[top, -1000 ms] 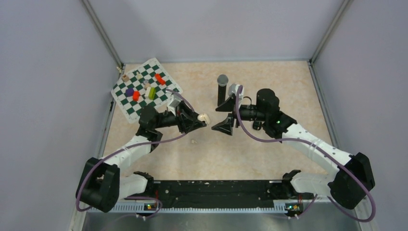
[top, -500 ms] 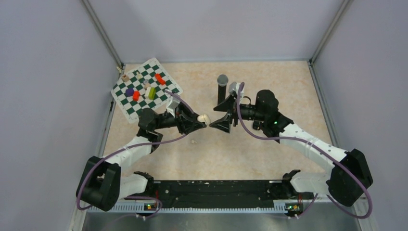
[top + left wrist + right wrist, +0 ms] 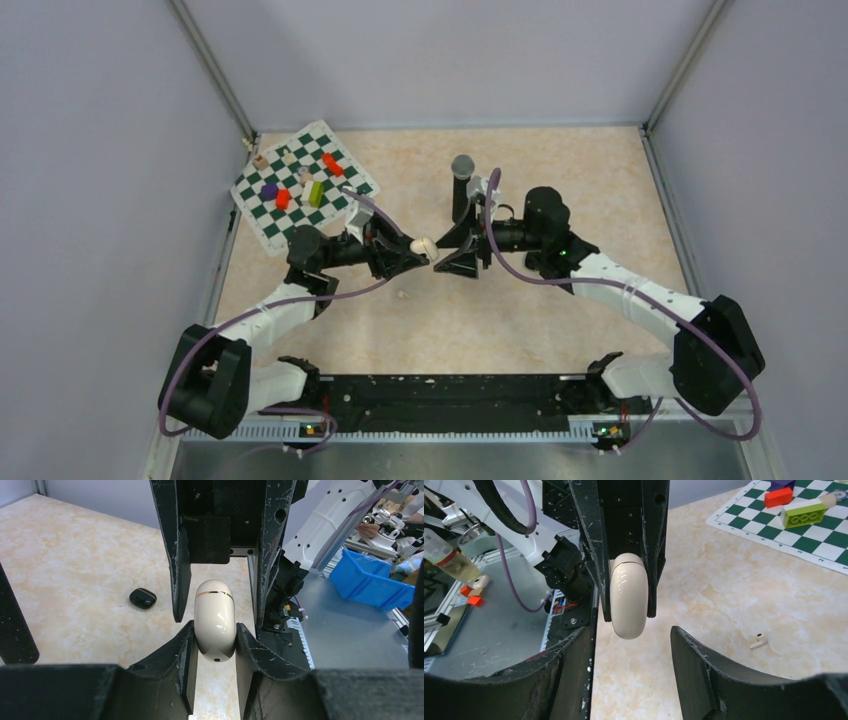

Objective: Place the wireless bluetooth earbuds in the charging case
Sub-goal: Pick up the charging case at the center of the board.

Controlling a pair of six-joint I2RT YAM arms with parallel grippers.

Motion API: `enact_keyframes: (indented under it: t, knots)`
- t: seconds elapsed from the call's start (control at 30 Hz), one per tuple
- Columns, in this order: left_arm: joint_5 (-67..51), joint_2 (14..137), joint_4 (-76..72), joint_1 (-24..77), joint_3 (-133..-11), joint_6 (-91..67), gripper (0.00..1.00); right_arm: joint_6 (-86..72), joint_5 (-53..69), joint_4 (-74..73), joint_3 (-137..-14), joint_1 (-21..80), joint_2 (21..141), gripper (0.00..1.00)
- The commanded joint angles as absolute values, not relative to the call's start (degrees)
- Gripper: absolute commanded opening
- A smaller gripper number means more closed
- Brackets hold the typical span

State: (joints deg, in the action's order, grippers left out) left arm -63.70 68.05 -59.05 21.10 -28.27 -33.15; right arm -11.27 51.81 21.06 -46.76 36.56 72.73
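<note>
My left gripper [image 3: 215,631] is shut on a cream charging case [image 3: 215,620], lid closed, held above the table. In the top view the case [image 3: 423,245] hangs between the two arms. My right gripper [image 3: 630,629] faces it head-on, open, its fingertips level with the case's [image 3: 629,600] near end and apart from its sides. One white earbud [image 3: 759,640] lies on the table to the right of that gripper, and shows in the top view as a small white earbud [image 3: 403,294] below the left gripper [image 3: 420,252]. No other earbuds show.
A small black case [image 3: 143,598] lies shut on the table. A tall black microphone [image 3: 462,185] stands just behind the right gripper [image 3: 452,250]. At the back left, a green chequered mat [image 3: 262,215] carries several coloured blocks.
The right gripper has moved left up to the held case, and its jaws have narrowed. The left gripper has kept its grip and barely moved.
</note>
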Motion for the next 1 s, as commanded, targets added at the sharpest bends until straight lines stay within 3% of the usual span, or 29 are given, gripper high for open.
enact_keyframes:
  t: [0.0, 0.4, 0.63, 0.73, 0.87, 0.97]
  knots:
    - [-64.9, 68.4, -62.7, 21.5, -28.2, -33.8, 0.00, -13.2, 55.5, 24.8, -46.7, 36.1, 73.5, 0.59]
    - [-67.0, 69.1, -61.3, 22.9, -28.6, -32.4, 0.00, -16.1, 56.9, 28.1, -46.1, 36.1, 73.7, 0.46]
    - [-66.2, 69.6, -61.3, 22.9, -29.2, -32.9, 0.00, -15.2, 57.7, 27.9, -46.0, 36.4, 73.9, 0.24]
    - [-65.7, 69.5, -60.5, 22.9, -29.3, -32.9, 0.11, -14.2, 57.4, 26.9, -46.3, 36.6, 74.0, 0.17]
    - [-65.3, 69.4, -57.1, 22.9, -30.3, -32.0, 0.38, -12.9, 57.5, 24.7, -47.3, 36.7, 73.5, 0.10]
    - [-65.4, 69.2, -54.3, 22.9, -31.0, -31.4, 0.70, -11.4, 57.2, 22.6, -47.9, 36.7, 72.8, 0.08]
